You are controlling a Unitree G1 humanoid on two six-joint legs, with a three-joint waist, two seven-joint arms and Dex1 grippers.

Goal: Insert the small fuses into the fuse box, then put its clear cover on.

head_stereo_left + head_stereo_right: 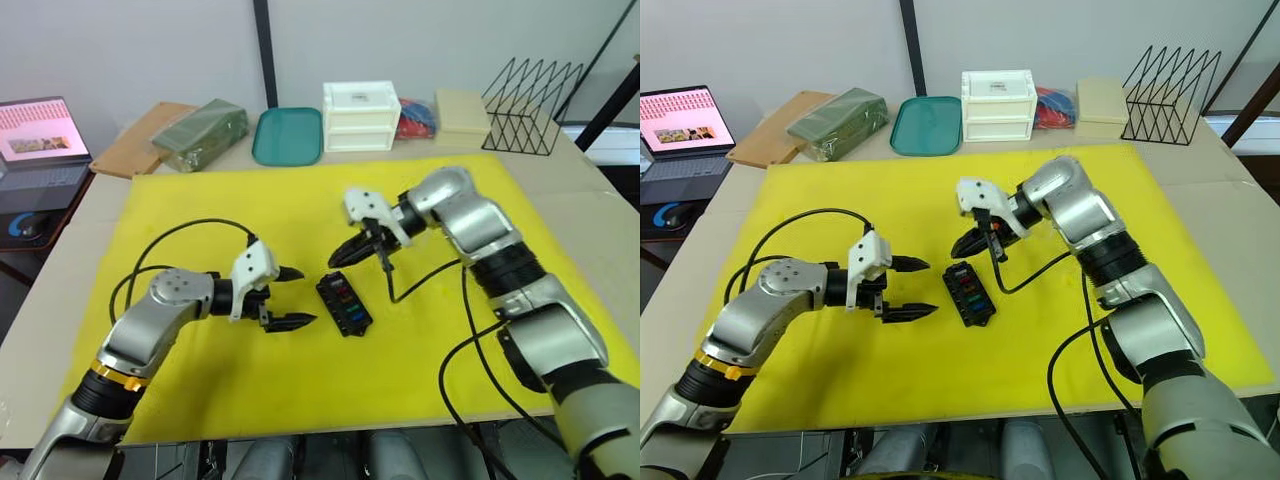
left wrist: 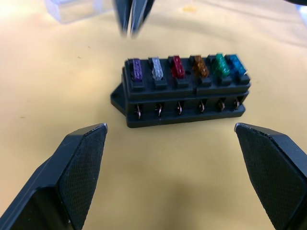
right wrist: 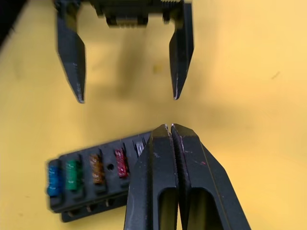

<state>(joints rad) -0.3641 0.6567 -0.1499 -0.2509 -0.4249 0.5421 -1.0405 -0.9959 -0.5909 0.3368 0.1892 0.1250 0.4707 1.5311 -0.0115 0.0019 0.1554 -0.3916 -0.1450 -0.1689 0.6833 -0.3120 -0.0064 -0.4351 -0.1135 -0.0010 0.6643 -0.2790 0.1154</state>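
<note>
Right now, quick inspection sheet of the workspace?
Surface: yellow mat on a table.
Job's things: fuse box on the mat, six fuses seated; clear cover off, lying beyond the box.
Clutter: white drawer box, teal tray, wire rack, green pack at the far edge.
Grippers: left pincer open beside the box; right pincer shut above it.
Cables: black leads loop off both wrists.
Surroundings: laptop at left.
</note>
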